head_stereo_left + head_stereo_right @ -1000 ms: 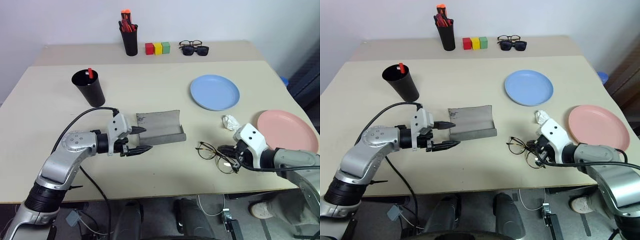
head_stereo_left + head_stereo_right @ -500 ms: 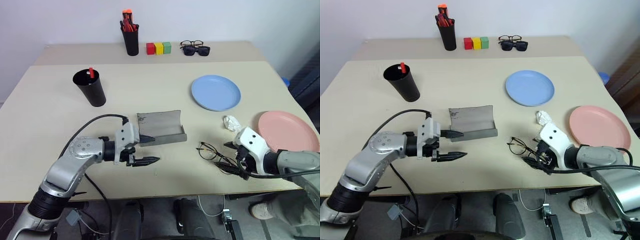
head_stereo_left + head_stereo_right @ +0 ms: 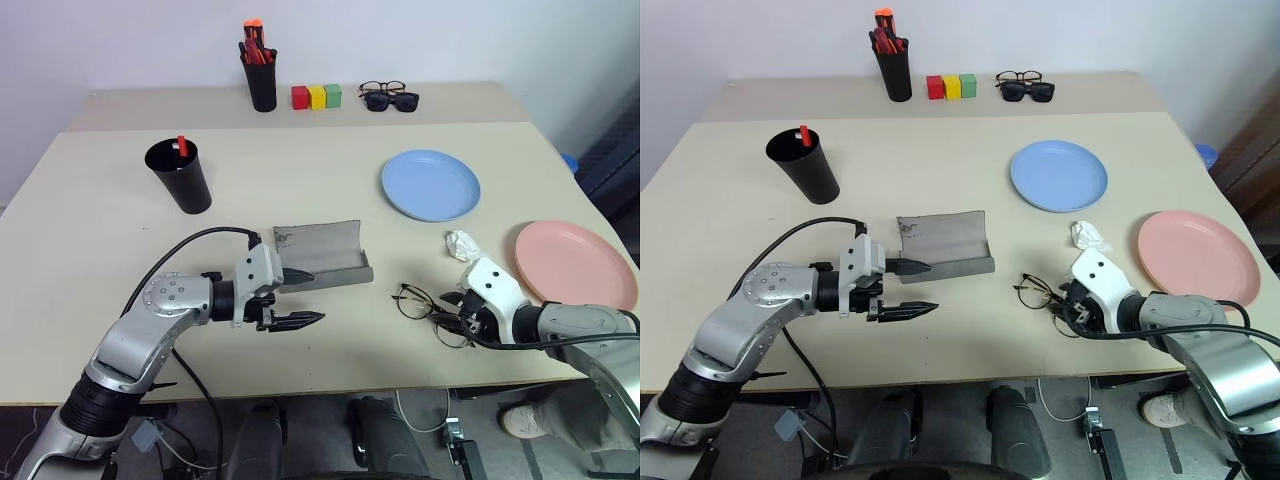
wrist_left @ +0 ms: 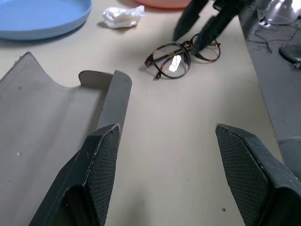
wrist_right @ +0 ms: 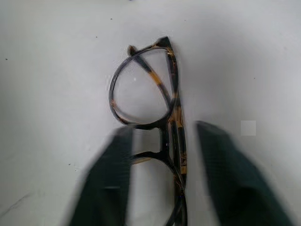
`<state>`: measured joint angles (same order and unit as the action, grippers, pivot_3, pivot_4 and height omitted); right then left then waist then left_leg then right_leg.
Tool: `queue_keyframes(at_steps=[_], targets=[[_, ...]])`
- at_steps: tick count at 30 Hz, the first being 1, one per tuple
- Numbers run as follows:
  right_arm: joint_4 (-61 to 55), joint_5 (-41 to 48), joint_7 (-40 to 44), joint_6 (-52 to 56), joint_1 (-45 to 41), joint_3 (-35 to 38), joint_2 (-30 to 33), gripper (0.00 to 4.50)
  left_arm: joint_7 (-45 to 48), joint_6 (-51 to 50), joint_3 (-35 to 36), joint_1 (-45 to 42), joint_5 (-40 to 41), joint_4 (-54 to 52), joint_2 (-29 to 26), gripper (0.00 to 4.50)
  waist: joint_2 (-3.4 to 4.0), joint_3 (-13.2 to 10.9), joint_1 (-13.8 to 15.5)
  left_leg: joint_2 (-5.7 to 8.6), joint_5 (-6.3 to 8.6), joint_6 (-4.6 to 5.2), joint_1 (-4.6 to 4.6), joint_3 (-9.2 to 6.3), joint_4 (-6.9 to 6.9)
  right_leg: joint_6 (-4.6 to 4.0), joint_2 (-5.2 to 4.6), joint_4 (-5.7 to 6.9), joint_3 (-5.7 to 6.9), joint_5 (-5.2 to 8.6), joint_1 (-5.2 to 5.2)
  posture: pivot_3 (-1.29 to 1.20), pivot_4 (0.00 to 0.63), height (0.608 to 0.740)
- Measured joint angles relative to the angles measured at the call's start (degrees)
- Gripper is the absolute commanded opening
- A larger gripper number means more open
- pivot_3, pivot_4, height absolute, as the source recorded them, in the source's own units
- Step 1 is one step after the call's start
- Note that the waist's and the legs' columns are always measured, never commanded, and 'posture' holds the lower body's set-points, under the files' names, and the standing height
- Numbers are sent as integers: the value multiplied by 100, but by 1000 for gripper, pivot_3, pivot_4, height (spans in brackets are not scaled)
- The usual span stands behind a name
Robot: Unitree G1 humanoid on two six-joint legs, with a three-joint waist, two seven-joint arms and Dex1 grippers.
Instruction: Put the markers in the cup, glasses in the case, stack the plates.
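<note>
Left pincer (image 3: 300,296) wide, nothing between the fingers, hovering just in front of the case (image 3: 320,256), pointing toward the glasses. Case lies open on the table (image 3: 100,250), grey lining up.

Right pincer (image 3: 452,312) down at the glasses (image 3: 420,305), fingers straddling the bridge and one lens in the right wrist view (image 5: 155,117); gap still visible on both sides of the frame there, so cannot tell if it's actually gripping. Glasses flat on the table, folded temples, near the front edge, between case and pink plate (image 3: 575,262).

Marker (image 3: 181,146) stands in the black cup (image 3: 180,176), red tip sticking out over the rim; cup at the robot's left, well apart from the case.

Blue plate (image 3: 430,184) and pink plate apart, not stacked. Crumpled white paper (image 3: 461,244) between them, just beside the right pincer's wrist.

Far edge: pen holder with orange-capped markers (image 3: 260,70), three coloured blocks (image 3: 316,96), two more pairs of glasses (image 3: 390,96).
</note>
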<state>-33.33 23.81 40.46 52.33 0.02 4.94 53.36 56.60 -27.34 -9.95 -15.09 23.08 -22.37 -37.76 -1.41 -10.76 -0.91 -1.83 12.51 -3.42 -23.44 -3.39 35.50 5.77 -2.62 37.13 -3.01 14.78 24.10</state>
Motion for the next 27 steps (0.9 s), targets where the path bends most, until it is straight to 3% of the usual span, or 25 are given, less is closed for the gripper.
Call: queue_keyframes(at_steps=[1, 9, 13, 17, 20, 24, 27], targets=[[-1, 1, 10, 10, -6, 0, 1, 47, -12, 0, 5, 7, 0, 0, -13, 3336, 0, 0, 1, 0, 0, 0, 0, 0, 0, 0, 0, 0, 0, 0, 0, 0, 150, 740], [-28, -16, 79, 15, -139, -3, 147, 47, -90, 40, 141, 30, -2, 109, -61, 3336, 0, 0, -4, 0, 1, 2, 1, 0, 3, -1, 0, 1, 0, 0, -1, 0, 150, 740], [-133, -98, 170, -141, -619, -50, 296, 47, -291, 134, 467, 56, -15, 319, -68, 3336, 2, 0, -17, -2, 4, 6, 1, -1, 6, 0, 2, 1, 0, 0, -1, 0, 150, 740], [60, -244, 165, -351, -2874, -910, -355, 47, -542, 137, 1288, 331, 16, 727, -279, 3336, 16, -6, -216, -10, 6, 10, 9, -1, 9, -7, 12, 13, -1, 0, 3, 0, 150, 740], [685, -658, 72, -710, -3784, -1659, -1099, 47, -618, 127, 1720, 564, 91, 857, -335, 3336, 11, -3, -178, -11, 8, 14, 6, -4, 5, -9, 9, 13, 4, 2, 2, 0, 150, 740], [1922, -1268, -82, -1120, -4318, -2608, -2053, 47, -719, 114, 1885, 800, 129, 868, -331, 3336, 11, -4, -112, 0, 8, 14, -12, -2, 10, -4, -8, 11, 5, 0, 10, 0, 150, 740], [2425, -1692, 35, -1600, -4383, -3091, -2184, 47, -846, 40, 2008, 970, 139, 720, -328, 3336, 11, -4, -73, 0, 8, 14, -13, -2, 11, -4, -8, 10, 6, 0, 10, 0, 150, 740]])
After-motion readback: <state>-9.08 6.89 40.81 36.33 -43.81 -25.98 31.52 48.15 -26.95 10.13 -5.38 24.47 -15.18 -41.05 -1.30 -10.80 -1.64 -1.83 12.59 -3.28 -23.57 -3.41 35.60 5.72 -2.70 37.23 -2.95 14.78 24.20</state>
